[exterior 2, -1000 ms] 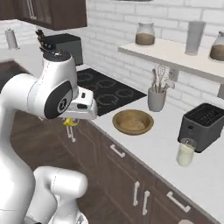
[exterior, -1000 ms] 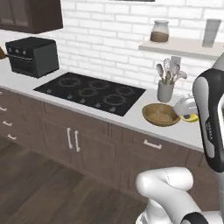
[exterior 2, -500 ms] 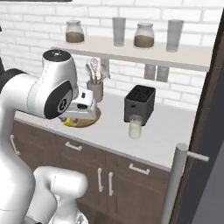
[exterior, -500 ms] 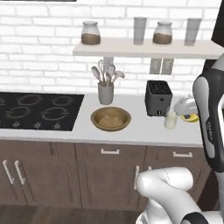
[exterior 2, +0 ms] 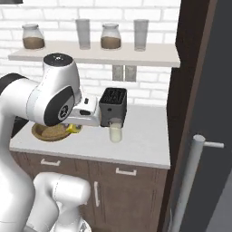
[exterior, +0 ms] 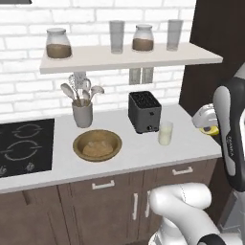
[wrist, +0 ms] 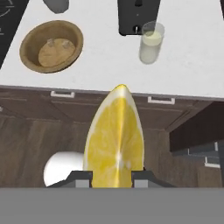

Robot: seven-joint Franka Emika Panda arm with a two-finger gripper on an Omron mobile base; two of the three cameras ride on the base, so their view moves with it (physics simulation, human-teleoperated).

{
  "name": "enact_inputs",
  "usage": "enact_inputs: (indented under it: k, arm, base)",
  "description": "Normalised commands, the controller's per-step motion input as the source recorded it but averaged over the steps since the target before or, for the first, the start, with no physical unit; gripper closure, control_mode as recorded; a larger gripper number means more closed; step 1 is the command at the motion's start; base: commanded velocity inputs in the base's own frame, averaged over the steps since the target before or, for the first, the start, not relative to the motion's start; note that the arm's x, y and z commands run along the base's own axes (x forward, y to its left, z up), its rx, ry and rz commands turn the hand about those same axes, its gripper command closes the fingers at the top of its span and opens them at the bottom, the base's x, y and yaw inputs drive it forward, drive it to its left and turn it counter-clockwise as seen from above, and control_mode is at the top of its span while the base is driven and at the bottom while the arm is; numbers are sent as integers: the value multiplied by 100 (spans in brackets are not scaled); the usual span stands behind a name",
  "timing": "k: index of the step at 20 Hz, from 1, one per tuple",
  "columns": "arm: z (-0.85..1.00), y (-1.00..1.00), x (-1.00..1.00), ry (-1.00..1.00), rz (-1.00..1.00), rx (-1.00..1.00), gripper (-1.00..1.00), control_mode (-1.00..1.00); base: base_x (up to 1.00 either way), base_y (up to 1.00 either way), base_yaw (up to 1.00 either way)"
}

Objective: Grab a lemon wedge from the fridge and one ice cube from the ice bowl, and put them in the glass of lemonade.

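My gripper (wrist: pixel 111 176) is shut on the lemon wedge (wrist: pixel 115 139), a bright yellow slice standing up between the two fingertips. It hangs in front of the counter's edge, above the floor. In the right base view the gripper (exterior 2: pixel 75 125) holds the wedge (exterior 2: pixel 72 129) in front of the ice bowl (exterior 2: pixel 47 132). The wooden ice bowl (wrist: pixel 51 45) lies up and left in the hand view. The glass of lemonade (wrist: pixel 151 42) stands beside the toaster (wrist: pixel 134 15). The fridge door (exterior 2: pixel 217 90) with its silver handle (exterior 2: pixel 195 179) stands at the right.
On the counter (exterior: pixel 143 153) are a grey utensil cup (exterior: pixel 82 113), the black toaster (exterior: pixel 144 112), the bowl (exterior: pixel 97 144) and the glass (exterior: pixel 165 133). A cooktop (exterior: pixel 24 146) lies to the left. A shelf (exterior: pixel 124 56) above carries jars and tall glasses. A brown panel (exterior: pixel 210 52) bounds the right.
Both base views have swung right along the counter, from the cooktop to the toaster and fridge door: the base moved. The gripper still holds the lemon wedge.
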Motion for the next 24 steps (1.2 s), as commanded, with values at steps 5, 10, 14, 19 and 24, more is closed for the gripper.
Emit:
enact_inputs:
  k: [5,10,14,19,24]
  arm:
    - [0,0,0,0,0,0,100,100]
    - [0,0,0,0,0,0,100,100]
    - [0,0,0,0,0,0,100,100]
    - [0,0,0,0,0,0,100,100]
    - [0,0,0,0,0,0,100,100]
  base:
    - [46,25,-8]
    - [65,9,-13]
    - [34,37,-30]
    - [40,47,-20]
    - [43,37,-5]
